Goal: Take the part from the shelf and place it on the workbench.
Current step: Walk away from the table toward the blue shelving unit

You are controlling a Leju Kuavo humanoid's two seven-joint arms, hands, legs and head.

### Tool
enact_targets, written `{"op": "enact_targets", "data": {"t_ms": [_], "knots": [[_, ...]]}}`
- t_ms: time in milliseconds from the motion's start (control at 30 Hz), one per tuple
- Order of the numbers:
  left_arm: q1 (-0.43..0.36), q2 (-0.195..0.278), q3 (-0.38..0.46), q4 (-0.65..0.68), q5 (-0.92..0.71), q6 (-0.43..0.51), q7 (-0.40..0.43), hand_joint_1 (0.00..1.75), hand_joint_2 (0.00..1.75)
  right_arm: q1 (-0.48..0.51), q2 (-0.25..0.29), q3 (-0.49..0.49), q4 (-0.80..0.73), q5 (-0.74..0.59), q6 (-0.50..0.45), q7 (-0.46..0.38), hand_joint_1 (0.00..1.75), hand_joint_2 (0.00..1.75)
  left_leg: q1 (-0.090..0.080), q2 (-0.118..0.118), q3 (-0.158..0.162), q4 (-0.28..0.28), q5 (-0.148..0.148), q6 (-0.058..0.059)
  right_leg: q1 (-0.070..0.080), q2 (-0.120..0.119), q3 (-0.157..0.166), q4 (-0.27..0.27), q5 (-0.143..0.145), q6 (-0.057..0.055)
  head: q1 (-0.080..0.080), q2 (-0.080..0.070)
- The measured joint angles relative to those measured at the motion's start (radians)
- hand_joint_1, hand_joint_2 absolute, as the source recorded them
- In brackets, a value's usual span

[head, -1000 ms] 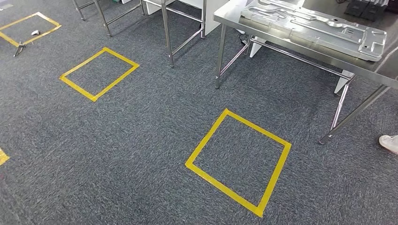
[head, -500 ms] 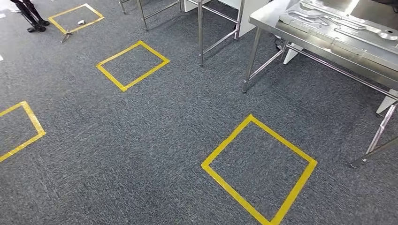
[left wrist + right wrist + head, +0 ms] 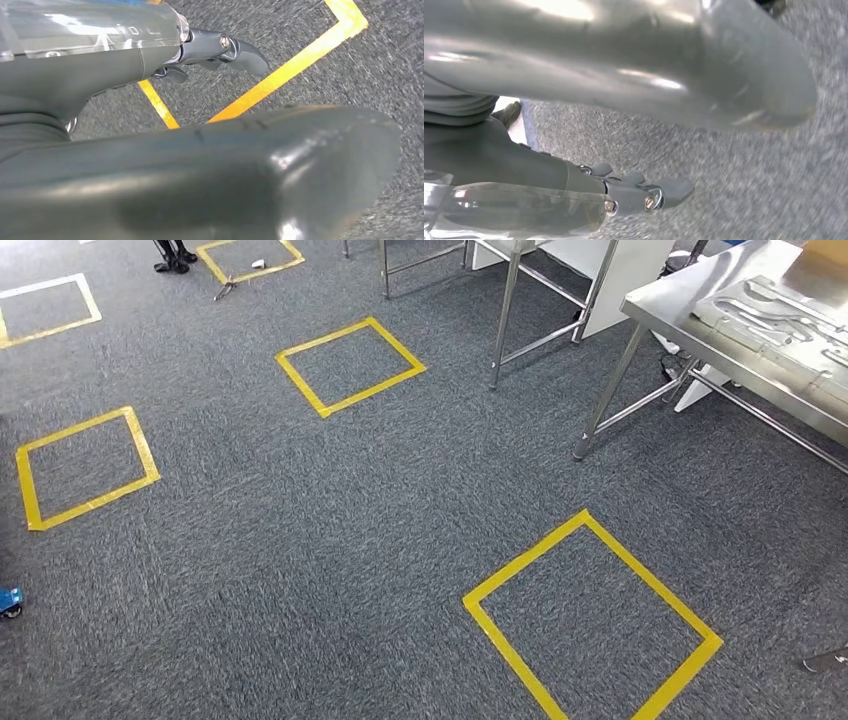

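A steel workbench (image 3: 672, 308) stands at the far right of the head view. A pressed silver metal part (image 3: 775, 312) lies flat on its top, partly cut off by the picture's edge. My left hand (image 3: 125, 65) hangs over grey carpet and a corner of yellow tape, its dark fingers (image 3: 225, 50) stretched out with nothing in them. My right hand (image 3: 524, 170) also hangs above the carpet, fingers (image 3: 649, 192) extended and empty.
Yellow tape squares mark the grey carpet, the nearest one (image 3: 590, 615) ahead on the right and others (image 3: 350, 365) (image 3: 85, 465) to the left. Steel table legs (image 3: 505, 315) stand at the back. A person's feet (image 3: 172, 254) are far left; a small blue object (image 3: 8, 600) sits at the left edge.
The camera has swung left: the workbench and its part slid toward the right edge, and more tape squares came into view on the left.
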Motion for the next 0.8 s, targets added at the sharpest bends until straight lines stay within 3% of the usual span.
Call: {"op": "enact_targets", "data": {"t_ms": [33, 100, 133, 167, 233, 300, 367, 433, 500, 567, 633, 667, 700, 767, 800], "knots": [[-0.003, 0.000, 0.000, 0.000, 0.005, 0.000, -0.005, 0.00, 0.00, 0.001, 0.003, 0.000, 0.000, 0.006, 0.002, 0.003, 0.00, 0.00, 0.000, -0.011, 0.000, -0.001, 0.002, 0.004, -0.002, 0.033, -0.027, 0.058, -0.032, 0.002, 0.000, 0.000], [-0.008, 0.000, 0.000, 0.000, 0.011, -0.001, -0.014, 0.00, 0.00, 0.005, 0.007, 0.000, 0.000, 0.014, 0.002, 0.007, 0.00, 0.00, -0.003, -0.036, -0.002, -0.001, 0.003, 0.009, -0.002, 0.059, -0.098, 0.194, -0.089, 0.002, 0.000, 0.000], [-0.009, 0.000, 0.000, 0.000, 0.014, -0.001, -0.018, 0.00, 0.00, 0.006, 0.007, 0.000, 0.000, 0.016, 0.002, 0.008, 0.00, 0.00, -0.004, -0.051, -0.002, 0.000, 0.003, 0.010, -0.002, 0.061, -0.121, 0.233, -0.092, 0.002, 0.000, 0.000], [-0.009, 0.001, 0.000, 0.000, 0.016, -0.001, -0.021, 0.00, 0.00, 0.007, 0.008, 0.000, 0.000, 0.021, 0.002, 0.009, 0.00, 0.00, -0.005, -0.065, 0.000, 0.000, 0.003, 0.010, -0.001, 0.063, -0.127, 0.233, -0.075, 0.000, 0.000, 0.000], [-0.010, 0.002, 0.001, 0.000, 0.021, 0.001, -0.030, 0.00, 0.00, 0.007, 0.009, 0.001, 0.000, 0.031, 0.005, 0.009, 0.00, 0.00, -0.006, -0.093, 0.003, 0.002, 0.002, 0.009, 0.000, 0.080, -0.086, 0.122, 0.005, -0.009, 0.000, 0.000], [-0.014, 0.002, 0.001, 0.000, 0.021, 0.004, -0.044, 0.00, 0.00, 0.007, 0.012, 0.002, 0.000, 0.041, 0.012, 0.014, 0.00, 0.00, -0.006, -0.117, 0.000, 0.006, 0.001, 0.002, 0.000, 0.121, -0.035, -0.003, 0.059, -0.020, 0.000, 0.000], [-0.017, 0.005, 0.001, 0.000, 0.015, 0.005, -0.058, 0.00, 0.00, 0.004, 0.017, 0.004, 0.000, 0.048, 0.016, 0.019, 0.00, 0.00, -0.001, -0.138, -0.007, 0.006, 0.002, -0.011, 0.004, 0.136, -0.019, -0.046, 0.066, -0.025, 0.000, 0.000], [-0.016, 0.011, 0.001, 0.000, 0.008, 0.004, -0.065, 0.00, 0.00, 0.001, 0.026, 0.005, 0.000, 0.049, 0.016, 0.021, 0.00, 0.00, 0.003, -0.150, -0.012, 0.005, 0.003, -0.024, 0.004, 0.114, -0.015, -0.056, 0.070, -0.030, 0.000, 0.000], [-0.016, 0.017, 0.001, 0.000, 0.005, 0.003, -0.067, 0.00, 0.00, 0.002, 0.035, 0.006, 0.000, 0.049, 0.015, 0.021, 0.00, 0.00, 0.000, -0.108, -0.030, 0.044, -0.023, -0.034, -0.001, 0.089, -0.007, -0.070, 0.074, -0.041, 0.000, 0.000], [-0.021, 0.022, 0.000, 0.000, 0.004, 0.003, -0.068, 0.00, 0.00, 0.007, 0.040, 0.007, 0.000, 0.049, 0.016, 0.022, 0.00, 0.00, 0.001, -0.048, -0.087, 0.161, -0.085, -0.043, -0.001, 0.060, -0.002, -0.076, 0.073, -0.048, 0.000, 0.000], [-0.023, 0.024, 0.000, 0.000, 0.004, 0.003, -0.070, 0.00, 0.00, 0.010, 0.043, 0.008, 0.000, 0.049, 0.018, 0.022, 0.00, 0.00, 0.006, -0.030, -0.146, 0.277, -0.126, -0.052, 0.000, 0.031, 0.001, -0.075, 0.069, -0.048, 0.000, 0.000], [-0.021, 0.025, 0.000, 0.000, 0.003, 0.003, -0.070, 0.00, 0.00, 0.011, 0.045, 0.008, 0.000, 0.050, 0.020, 0.022, 0.00, 0.00, 0.009, -0.026, -0.152, 0.289, -0.120, -0.056, -0.001, 0.017, 0.003, -0.075, 0.066, -0.047, 0.000, 0.000], [-0.019, 0.026, 0.000, 0.000, 0.000, 0.003, -0.070, 0.00, 0.00, 0.011, 0.047, 0.009, 0.000, 0.052, 0.021, 0.022, 0.00, 0.00, 0.012, -0.021, -0.137, 0.259, -0.095, -0.059, -0.002, 0.005, 0.006, -0.074, 0.064, -0.044, 0.000, 0.000], [-0.018, 0.029, 0.000, 0.000, -0.004, 0.003, -0.070, 0.00, 0.00, 0.011, 0.053, 0.011, 0.000, 0.059, 0.025, 0.021, 0.00, 0.00, 0.014, 0.013, -0.065, 0.120, -0.028, -0.061, -0.002, -0.018, 0.016, -0.071, 0.055, -0.036, 0.000, 0.000], [-0.020, 0.032, -0.001, 0.000, -0.007, 0.003, -0.069, 0.00, 0.00, 0.011, 0.055, 0.012, 0.000, 0.062, 0.027, 0.021, 0.00, 0.00, 0.013, 0.029, -0.033, 0.059, -0.006, -0.056, 0.000, -0.029, 0.020, -0.069, 0.050, -0.030, 0.000, 0.000]]}}
